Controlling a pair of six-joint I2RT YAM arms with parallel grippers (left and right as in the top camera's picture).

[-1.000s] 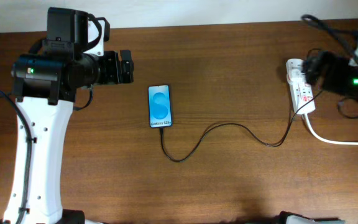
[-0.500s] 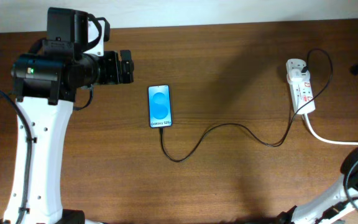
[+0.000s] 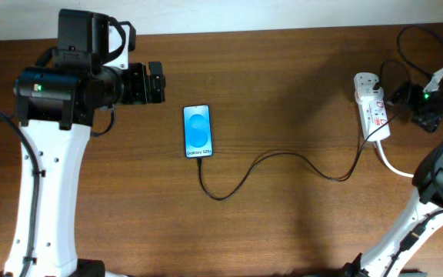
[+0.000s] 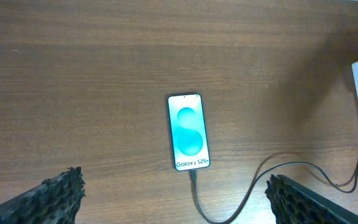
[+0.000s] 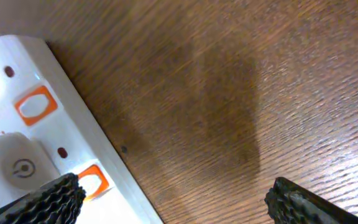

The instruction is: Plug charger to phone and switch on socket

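Note:
The phone (image 3: 198,131) lies screen-up on the table, its blue screen lit; it also shows in the left wrist view (image 4: 189,132). The thin black charger cable (image 3: 283,155) runs from the phone's bottom edge, where its plug (image 4: 193,175) meets the phone, in a loop to the socket strip (image 3: 373,108). My left gripper (image 3: 160,83) is open and empty, left of the phone (image 4: 179,208). My right gripper (image 3: 401,94) is open and empty just right of the strip. In the right wrist view (image 5: 179,208) the strip (image 5: 55,134) shows orange-marked switches (image 5: 35,103) and a white adapter (image 5: 8,168).
The strip's thick white cord (image 3: 418,175) runs off to the right edge. The robots' own black wires loop above the right gripper (image 3: 406,46). The table's far edge (image 3: 283,31) meets a white wall.
The right arm was over the socket strip, swung away to the right edge, and now sits again just right of the strip. The left arm, phone and cable have not moved.

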